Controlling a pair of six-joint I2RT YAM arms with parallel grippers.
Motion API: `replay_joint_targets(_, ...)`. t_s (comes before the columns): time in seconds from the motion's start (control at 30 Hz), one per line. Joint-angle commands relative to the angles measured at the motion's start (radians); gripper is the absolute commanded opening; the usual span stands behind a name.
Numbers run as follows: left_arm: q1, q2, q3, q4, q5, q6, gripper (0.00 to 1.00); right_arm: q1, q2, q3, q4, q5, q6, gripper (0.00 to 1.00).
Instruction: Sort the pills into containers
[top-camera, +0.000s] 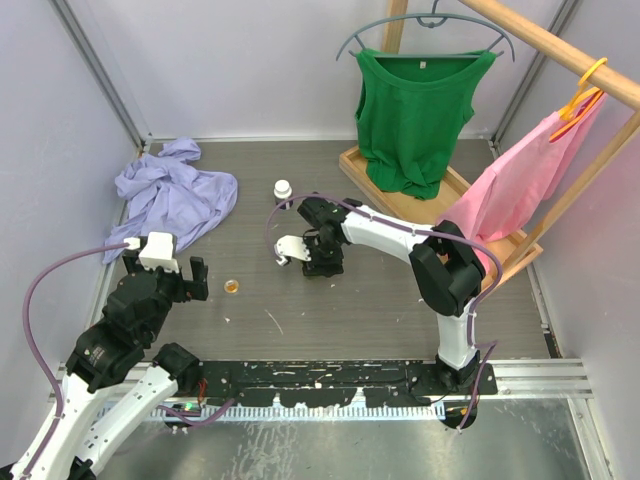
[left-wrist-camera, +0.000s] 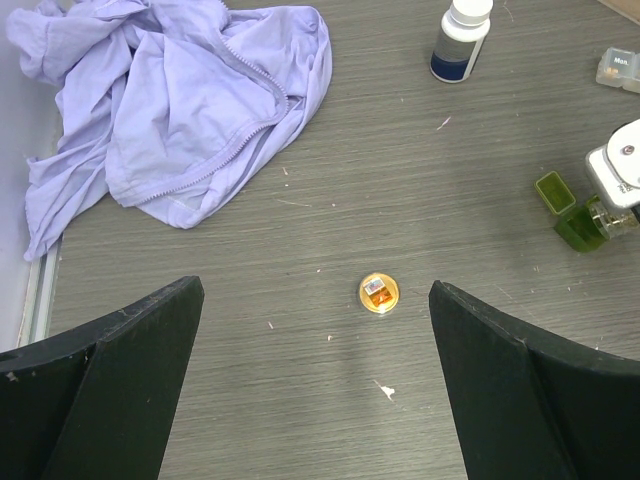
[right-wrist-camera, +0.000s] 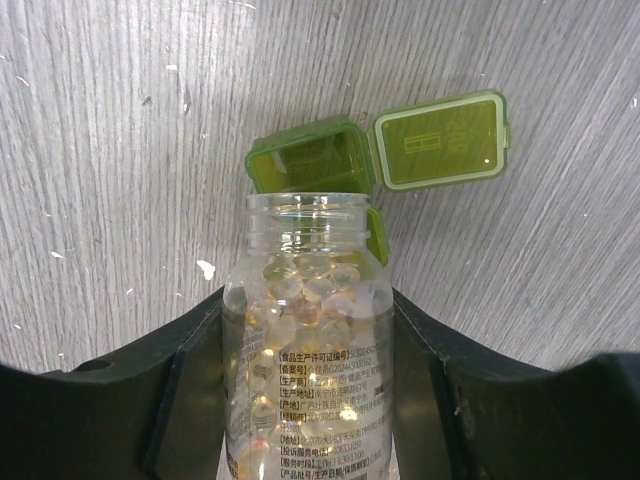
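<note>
A crumpled lavender shirt lay at the upper left of the grey table in the top view. Below it, the left gripper hung with its jaws wide apart and nothing between them.

At the frame's centre, the right gripper was clamped on the body of a clear bottle part-filled with amber gel capsules, uncapped mouth pointing left. The bottle looked stiff and smooth, so a grip across its labelled middle suited it.

Just past the mouth, in the upper middle of the right wrist view, sat the olive green case, its lid flung open to the right. The mouth possibly touched the case; the view could not settle it. The case was probably light and skittish, best taken across its walls, never by the hinged lid.

The clear case lay at the upper right edge of the left wrist view, near a white-capped bottle. A small gold cap sat centre frame.
</note>
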Motion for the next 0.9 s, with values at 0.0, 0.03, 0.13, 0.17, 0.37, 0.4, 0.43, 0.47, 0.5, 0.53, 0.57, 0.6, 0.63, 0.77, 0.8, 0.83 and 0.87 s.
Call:
replay_joint_targets(0.0,0.004,0.009,0.005,0.058,-0.002,0.015,0.98,0.005,-0.029,0.036,0.002,0.036,0.014,0.01)
replay_joint_targets(0.03,0.004,0.009,0.005,0.058,-0.002,0.015,0.98,0.004,-0.032,0.035,0.005,0.038,0.017,0.01)
replay_joint_targets(0.13,0.005,0.009,0.005,0.058,-0.001,0.015,0.98,0.006,-0.039,0.043,-0.019,0.01,0.01,0.01)
replay_joint_targets(0.17,0.004,0.009,0.005,0.058,0.0,0.016,0.98,0.007,-0.04,0.044,-0.023,0.011,0.003,0.01)
replay_joint_targets(0.37,0.004,0.009,0.004,0.058,0.0,0.017,0.98,0.009,-0.039,0.038,-0.014,0.028,0.011,0.01)
replay_joint_targets(0.4,0.004,0.008,0.003,0.058,0.001,0.017,0.98,0.009,-0.039,0.034,0.005,0.049,0.022,0.01)
replay_joint_targets(0.43,0.004,0.007,0.003,0.058,0.002,0.017,0.98,0.01,-0.043,0.023,0.025,0.067,0.028,0.01)
replay_joint_targets(0.47,0.004,0.004,0.004,0.059,0.0,0.017,0.98,0.009,-0.044,0.026,0.022,0.065,0.027,0.01)
replay_joint_targets(0.5,0.004,0.004,0.004,0.059,0.0,0.017,0.98,0.009,-0.041,0.038,-0.016,0.039,0.016,0.01)
replay_joint_targets(0.53,0.004,0.004,0.004,0.059,0.001,0.017,0.98,0.011,-0.04,0.043,-0.028,0.02,0.009,0.01)
replay_joint_targets(0.57,0.004,0.006,0.003,0.059,0.002,0.017,0.98,0.009,-0.045,0.033,-0.004,0.03,0.018,0.01)
replay_joint_targets(0.6,0.004,0.006,0.004,0.059,0.002,0.017,0.98,0.008,-0.055,0.021,0.028,0.058,0.03,0.01)
replay_joint_targets(0.63,0.003,0.006,0.004,0.059,0.003,0.017,0.98,0.005,-0.059,0.022,0.031,0.07,0.034,0.01)
replay_joint_targets(0.77,0.004,0.006,0.003,0.059,0.004,0.017,0.98,0.007,-0.053,0.032,0.008,0.051,0.033,0.01)
replay_joint_targets(0.8,0.005,0.005,0.004,0.059,0.004,0.017,0.98,0.005,-0.053,0.027,0.02,0.066,0.038,0.01)
replay_joint_targets(0.83,0.004,0.004,0.003,0.059,0.003,0.017,0.98,0.004,-0.049,0.038,-0.003,0.047,0.036,0.01)
replay_joint_targets(0.87,0.004,0.003,0.004,0.059,0.003,0.017,0.98,0.005,-0.043,0.05,-0.033,0.022,0.023,0.01)
